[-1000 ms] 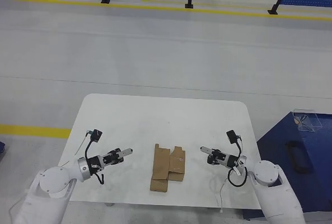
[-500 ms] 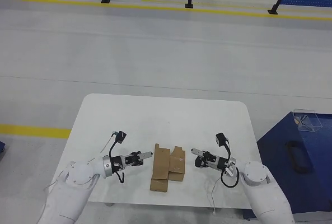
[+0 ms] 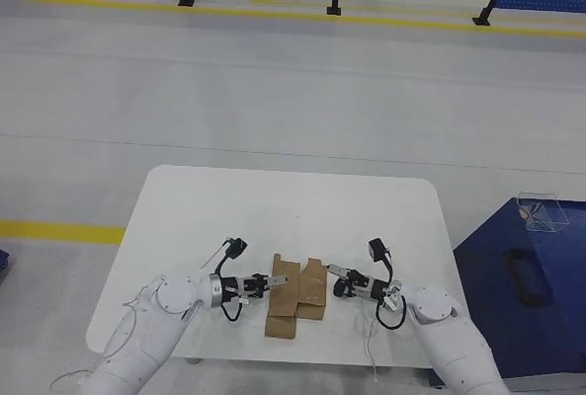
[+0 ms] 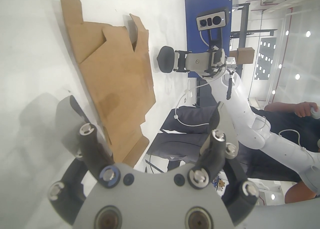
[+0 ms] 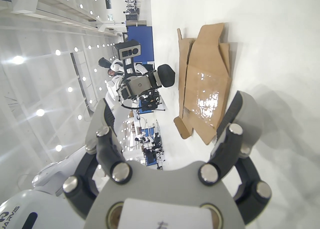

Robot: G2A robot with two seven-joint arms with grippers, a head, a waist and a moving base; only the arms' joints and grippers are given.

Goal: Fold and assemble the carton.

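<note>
A flattened brown cardboard carton (image 3: 297, 294) lies on the white table (image 3: 273, 207) near its front edge, flaps spread. My left gripper (image 3: 284, 279) is at the carton's left edge, open; in the left wrist view the carton (image 4: 112, 70) reaches between the spread fingers (image 4: 86, 137) of the gripper (image 4: 143, 103). My right gripper (image 3: 329, 270) is at the carton's right edge, also open. In the right wrist view the carton (image 5: 205, 82), with a glossy strip of tape, lies just ahead of the gripper (image 5: 171, 100), its near corner by one finger (image 5: 232, 112). Each wrist view shows the opposite arm beyond the carton.
A blue cabinet (image 3: 530, 286) stands just off the table's right side, with a clear container (image 3: 542, 210) on its top. The table's back half is bare white surface. A thin cable hangs from the right wrist over the table's front edge.
Both arms have moved inward from the table's sides towards the carton, and their open grippers now sit at its left and right edges. The carton has not moved.
</note>
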